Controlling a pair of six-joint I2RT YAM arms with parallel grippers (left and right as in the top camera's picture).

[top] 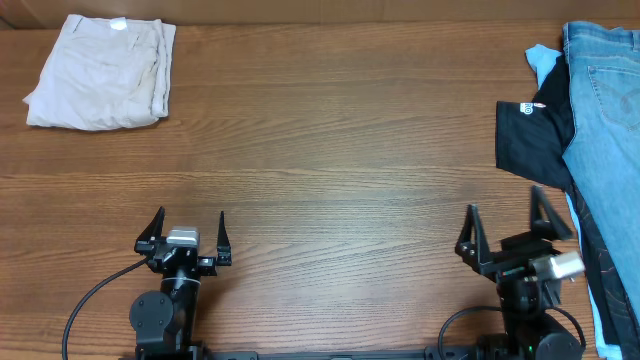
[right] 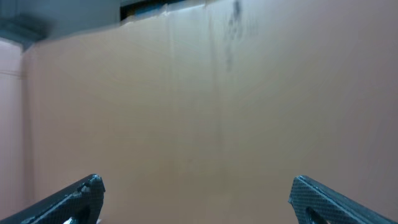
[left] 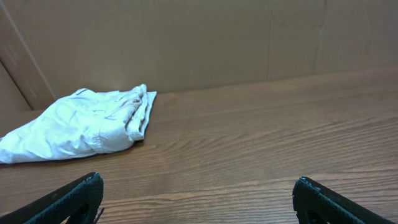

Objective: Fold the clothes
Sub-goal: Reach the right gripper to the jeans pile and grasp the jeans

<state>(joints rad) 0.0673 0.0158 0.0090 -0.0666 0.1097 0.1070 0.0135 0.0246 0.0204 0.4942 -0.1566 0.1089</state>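
1. Wood-grain table (top: 330, 150) (brown, long boards) carries everything. All places below are read off it.
2. Beige trousers (top: 100, 72): at the table's far-left corner, folded into a rough rectangle and lying flat, with no other garment near them. The left wrist view shows the folded edge slightly puffed up.
3. Light-blue denim jeans (top: 605, 110): along the table's right edge, running from the far side toward the near side and cut off by the frame. Stitched seams show (I cannot make out a full pocket).
4. Black tee (top: 535, 140): partly under the jeans, with its free part reaching toward the table's middle and a small white print on it.
5. Pale-blue garment (top: 542, 62): a corner pokes out of the same pile on the far side.
6. Left gripper (top: 191, 215): at the table's near edge, left of middle. Its fingers are spread wide with nothing between them, well apart from the trousers.
7. Right gripper (top: 504, 198): at the table's near edge, toward the right. Its fingers are spread wide and empty. The outer finger is just beside the tee, and I cannot tell whether they touch. Its wrist camera sees mostly a tan wall (right: 217, 106), with a grey structure at the top left.
8. Black cable (top: 95, 300): loops off the near edge beside the left arm.
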